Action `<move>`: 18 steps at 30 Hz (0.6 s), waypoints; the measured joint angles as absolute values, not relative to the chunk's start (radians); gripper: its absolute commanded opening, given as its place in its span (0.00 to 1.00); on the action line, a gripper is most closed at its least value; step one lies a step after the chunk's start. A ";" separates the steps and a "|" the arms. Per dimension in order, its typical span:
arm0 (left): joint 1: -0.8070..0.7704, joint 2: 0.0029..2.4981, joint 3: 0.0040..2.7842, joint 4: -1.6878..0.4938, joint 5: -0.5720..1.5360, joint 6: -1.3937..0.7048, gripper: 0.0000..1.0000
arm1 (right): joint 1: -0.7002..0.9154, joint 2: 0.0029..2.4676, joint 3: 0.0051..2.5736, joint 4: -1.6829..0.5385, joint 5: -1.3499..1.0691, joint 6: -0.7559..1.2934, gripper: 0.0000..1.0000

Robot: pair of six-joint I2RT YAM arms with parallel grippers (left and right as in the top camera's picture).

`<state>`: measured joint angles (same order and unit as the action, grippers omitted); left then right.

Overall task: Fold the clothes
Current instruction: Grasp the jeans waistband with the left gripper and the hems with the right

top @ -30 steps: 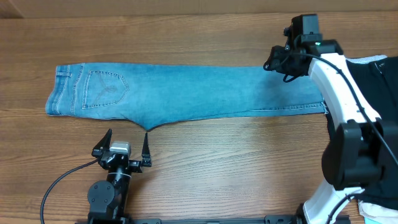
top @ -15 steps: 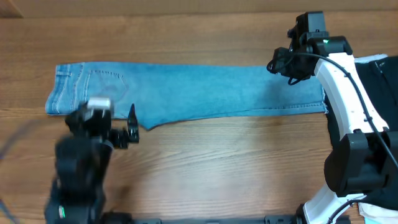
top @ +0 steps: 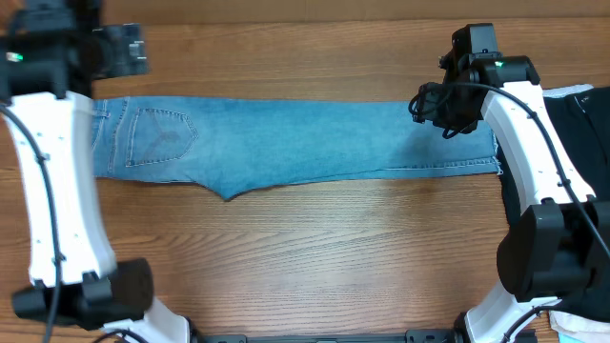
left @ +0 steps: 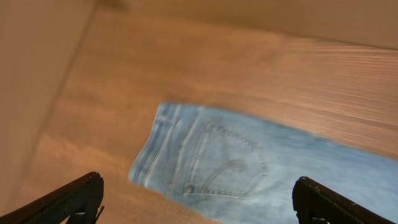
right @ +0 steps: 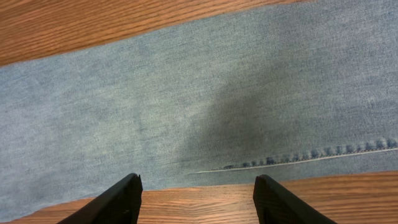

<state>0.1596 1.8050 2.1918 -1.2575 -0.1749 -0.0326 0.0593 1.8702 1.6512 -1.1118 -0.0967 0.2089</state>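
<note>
The clothes, a pair of light blue jeans, lie flat across the table with the waistband at the left and the hems at the right. My left gripper hovers high past the waistband's far corner. In the left wrist view the waistband and back pocket show below, and my left gripper stands wide open and empty. My right gripper hangs over the hem end. In the right wrist view it is open above the denim's edge, holding nothing.
A black garment lies at the right edge behind the right arm. A small white cloth shows at the bottom right corner. Bare wooden table runs in front of the jeans.
My left arm has swung up from the table's front edge to the far left, beyond the waistband. My right gripper has opened wider over the hem end.
</note>
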 measured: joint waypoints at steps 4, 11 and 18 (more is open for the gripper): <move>0.435 2.011 2.193 -1.246 0.061 -0.053 0.95 | 0.059 1.870 1.651 -1.115 -0.096 0.209 0.63; 0.493 2.280 2.193 -1.061 0.188 0.054 0.89 | 0.059 1.870 1.643 -1.118 -0.066 0.208 0.63; 0.493 2.459 2.193 -0.877 0.252 0.183 0.75 | 0.059 1.870 1.642 -1.114 -0.051 0.209 0.63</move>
